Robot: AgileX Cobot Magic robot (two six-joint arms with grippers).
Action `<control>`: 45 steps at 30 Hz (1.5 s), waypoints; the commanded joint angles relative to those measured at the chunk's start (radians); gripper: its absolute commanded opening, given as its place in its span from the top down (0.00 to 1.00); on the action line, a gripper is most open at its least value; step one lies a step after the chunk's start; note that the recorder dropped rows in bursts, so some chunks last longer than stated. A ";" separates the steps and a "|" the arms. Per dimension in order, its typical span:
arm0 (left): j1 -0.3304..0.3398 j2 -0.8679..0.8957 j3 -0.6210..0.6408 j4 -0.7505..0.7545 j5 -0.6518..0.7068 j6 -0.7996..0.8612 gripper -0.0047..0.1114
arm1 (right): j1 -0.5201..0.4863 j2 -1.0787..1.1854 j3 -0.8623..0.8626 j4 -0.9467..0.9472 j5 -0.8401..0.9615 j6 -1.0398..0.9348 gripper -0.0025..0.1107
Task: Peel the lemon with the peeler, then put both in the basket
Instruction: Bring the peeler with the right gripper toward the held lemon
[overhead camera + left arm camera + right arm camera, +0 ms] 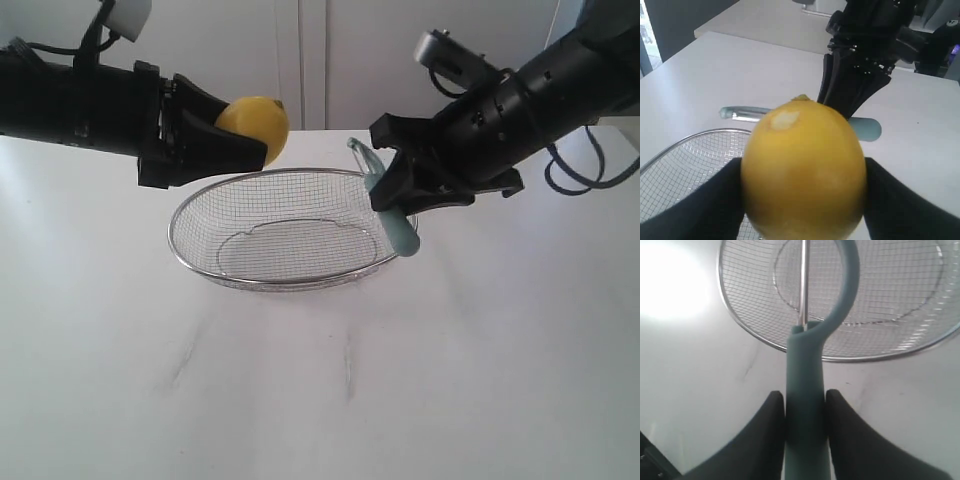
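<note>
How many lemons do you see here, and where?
1. The lemon is clamped in the left tool, raised near the far left rim of the basket. No lemon lies in the basket.

**Basket mid-table, 2 grippers at its rim**

The basket sits on the table. Above its rear-left rim, the left gripper holds the lemon. At its right rim, the right gripper holds the peeler.

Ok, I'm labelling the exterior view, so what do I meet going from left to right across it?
Left arm → lemon → peeler → right arm. The basket spans the middle, so it is left out.
</note>
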 commanded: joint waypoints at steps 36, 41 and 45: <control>0.004 -0.006 -0.001 -0.045 -0.073 0.037 0.96 | 0.041 0.094 0.002 0.473 0.162 -0.329 0.98; 0.004 -0.006 -0.001 -0.043 -0.077 0.037 0.96 | 0.041 0.092 0.002 0.477 0.157 -0.329 0.98; 0.004 -0.006 -0.001 -0.034 -0.077 0.037 0.96 | 0.041 0.079 0.002 0.477 0.129 -0.325 0.98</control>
